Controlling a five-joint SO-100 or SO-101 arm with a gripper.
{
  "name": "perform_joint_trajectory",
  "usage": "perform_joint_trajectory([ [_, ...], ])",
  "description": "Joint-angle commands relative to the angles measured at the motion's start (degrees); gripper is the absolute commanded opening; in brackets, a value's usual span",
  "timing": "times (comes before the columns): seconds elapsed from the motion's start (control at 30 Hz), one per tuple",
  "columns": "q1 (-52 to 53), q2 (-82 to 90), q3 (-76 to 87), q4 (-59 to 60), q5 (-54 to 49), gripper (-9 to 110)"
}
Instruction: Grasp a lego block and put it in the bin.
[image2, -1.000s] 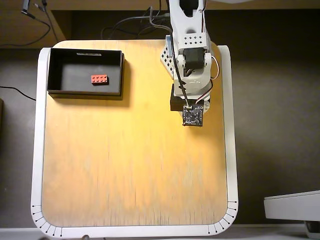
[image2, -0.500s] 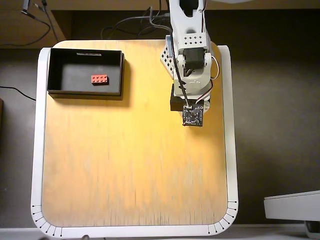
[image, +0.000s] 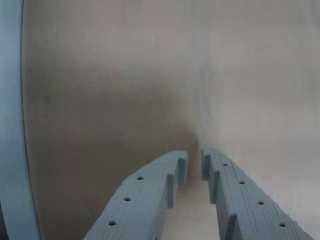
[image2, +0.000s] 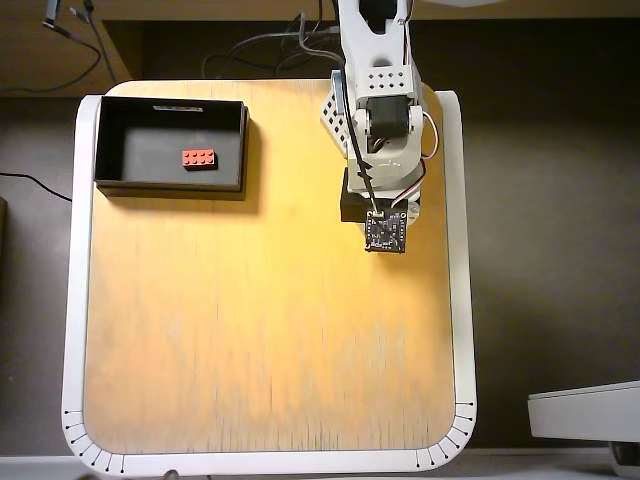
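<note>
The lego block (image2: 199, 158) lies flat on the dark floor of the bin (image2: 110, 140), its long side running left to right in the overhead view, a little right of the bin's middle and closer to the near wall than the far one, touching no wall; dark floor shows on every side of it, more to its left than to its right. The bin sits in the upper-left corner of the counter (image2: 260, 330), its left wall close to the counter's white rim and its far wall close to the rimless far edge; its right wall faces bare wood that runs across to the arm (image2: 380, 120). The arm stands at the upper right, folded over itself, well apart from the bin; below it and below the bin the wooden surface is bare down to the rounded near edge. The overhead view hides the tool under the arm's wrist and its small camera board (image2: 386, 232); the wrist view alone shows the tool (image: 195, 161), its two grey fingers drawn nearly together with only a narrow slit between the tips, nothing held in it, pale wood beneath, and a strip of the white rim down the left edge; neither block nor bin appears in that view.
</note>
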Motion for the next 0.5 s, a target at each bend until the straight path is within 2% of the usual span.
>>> perform_joint_trajectory([
  [0.0,-1.41,5.19,9.05,0.35,-0.18,0],
  [0.47,-1.41,5.1,9.05,0.35,-0.18,0],
])
